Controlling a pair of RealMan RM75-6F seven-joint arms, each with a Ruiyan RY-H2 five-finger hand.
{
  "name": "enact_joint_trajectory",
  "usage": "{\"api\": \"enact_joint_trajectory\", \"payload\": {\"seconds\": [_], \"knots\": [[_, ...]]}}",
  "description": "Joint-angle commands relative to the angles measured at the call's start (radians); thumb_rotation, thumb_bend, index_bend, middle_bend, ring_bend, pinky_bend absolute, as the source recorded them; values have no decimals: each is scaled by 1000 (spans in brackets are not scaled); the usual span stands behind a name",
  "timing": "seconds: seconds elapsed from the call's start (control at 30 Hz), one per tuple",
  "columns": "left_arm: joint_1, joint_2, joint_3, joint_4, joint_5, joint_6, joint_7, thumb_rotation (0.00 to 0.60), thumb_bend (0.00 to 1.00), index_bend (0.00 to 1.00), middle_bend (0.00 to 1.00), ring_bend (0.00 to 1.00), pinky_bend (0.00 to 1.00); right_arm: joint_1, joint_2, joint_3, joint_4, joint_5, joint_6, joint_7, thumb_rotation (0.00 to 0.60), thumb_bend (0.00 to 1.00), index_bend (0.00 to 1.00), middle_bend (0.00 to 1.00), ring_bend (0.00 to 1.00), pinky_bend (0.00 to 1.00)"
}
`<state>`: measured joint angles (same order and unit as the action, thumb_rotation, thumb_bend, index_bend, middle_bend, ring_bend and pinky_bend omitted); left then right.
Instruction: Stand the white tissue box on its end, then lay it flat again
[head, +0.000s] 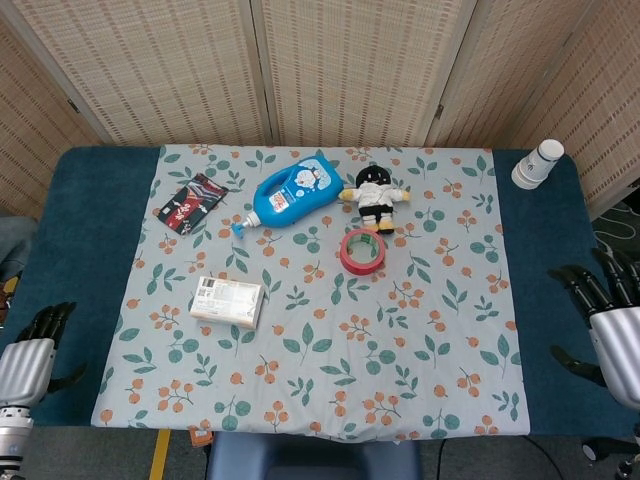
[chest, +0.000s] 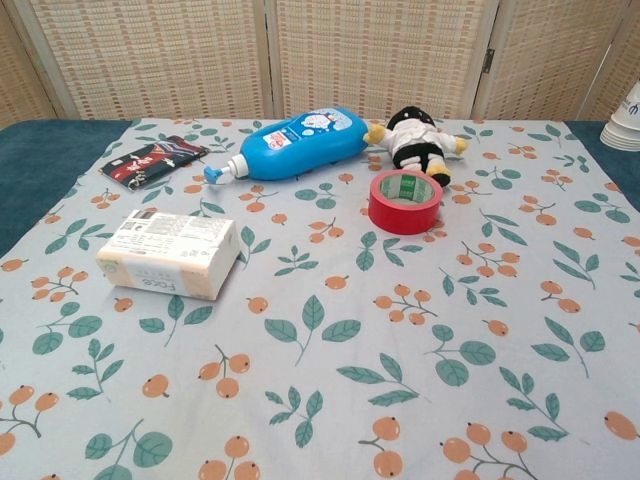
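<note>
Both hands, left hand (head: 28, 352) and right hand (head: 610, 322), frame-cropped, spread, grip nothing.

silver-backed left robot hand (head: 25, 358) and right robot hand (head: 608, 320), black fingers

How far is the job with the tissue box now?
Nothing looks done: the white tissue box lies flat on the floral cloth. Nothing is in hand; the left hand and right hand are at the table's edges, empty. Standing it up and laying it flat both remain.
</note>
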<state>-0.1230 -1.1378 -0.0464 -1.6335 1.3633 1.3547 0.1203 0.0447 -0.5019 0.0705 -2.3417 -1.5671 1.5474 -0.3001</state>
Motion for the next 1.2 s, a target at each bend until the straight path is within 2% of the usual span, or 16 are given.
{"api": "enact_joint_trajectory", "payload": {"seconds": [0.03,0.23,0.4,0.57,0.7,0.83,0.97,1.1,1.2], "knots": [[-4,15,11,-20,9,-10,14,600,245,0,64,46,228,10,-11,8,10,29,-16,3,600,54,214,183,0,20],[-12,37,27,-68,45,-6,86,600,244,0,64,47,230,17,-11,12,9,39,-26,4,600,54,215,182,0,20],[-26,70,31,-161,71,-6,151,600,243,0,64,44,229,13,-1,10,5,51,-26,11,600,54,215,182,0,20],[-75,95,0,-310,89,-26,253,600,244,0,60,33,228,18,8,7,-6,65,-46,7,600,54,214,182,0,20],[-130,85,-28,-413,58,-68,408,600,243,0,47,19,228,19,13,5,-12,71,-54,1,600,53,214,182,0,20],[-184,38,-47,-470,40,-103,542,600,243,0,45,17,227,17,20,6,-14,86,-51,10,600,54,213,182,0,20],[-239,-46,-50,-511,21,-142,673,600,243,0,45,18,227,22,31,6,-14,113,-68,16,600,53,212,181,0,20],[-284,-152,-44,-505,-10,-166,802,600,242,0,54,32,227,27,36,6,-14,115,-77,21,600,54,212,181,0,20],[-324,-222,-56,-490,-86,-187,889,600,242,0,56,35,228,28,34,8,-14,120,-75,17,600,54,212,181,0,20]]}}
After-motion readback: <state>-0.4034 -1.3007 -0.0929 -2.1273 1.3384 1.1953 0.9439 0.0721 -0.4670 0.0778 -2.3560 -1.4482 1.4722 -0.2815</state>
